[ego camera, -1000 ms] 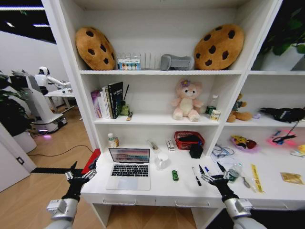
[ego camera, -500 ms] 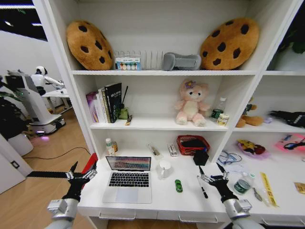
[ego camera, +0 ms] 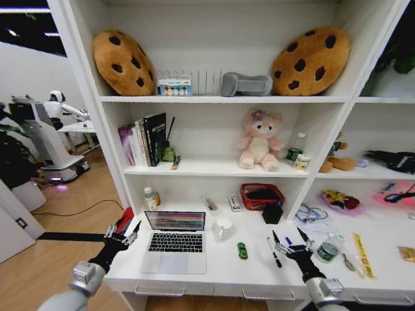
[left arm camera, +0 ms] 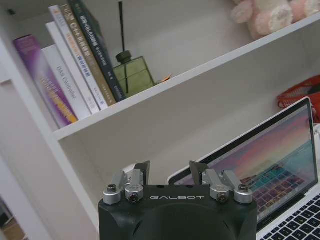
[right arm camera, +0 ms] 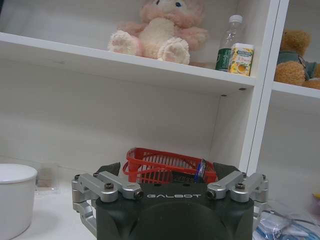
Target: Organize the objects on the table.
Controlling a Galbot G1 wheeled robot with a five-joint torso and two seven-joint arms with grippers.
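Two hands hover spread and empty: left hand (ego camera: pixel 122 234) beside the open silver laptop (ego camera: pixel 175 240), right hand (ego camera: pixel 293 247) just right of the black marker (ego camera: pixel 274 252) on the white surface (ego camera: pixel 220 267). Approach step; next calls for descending onto one item.

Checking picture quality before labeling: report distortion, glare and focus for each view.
Head view: wide-angle bend, shelf uprights splay outward; laptop sharp. Left wrist view: left gripper crisp, books slightly soft. Right wrist view: red basket clear, no glare.
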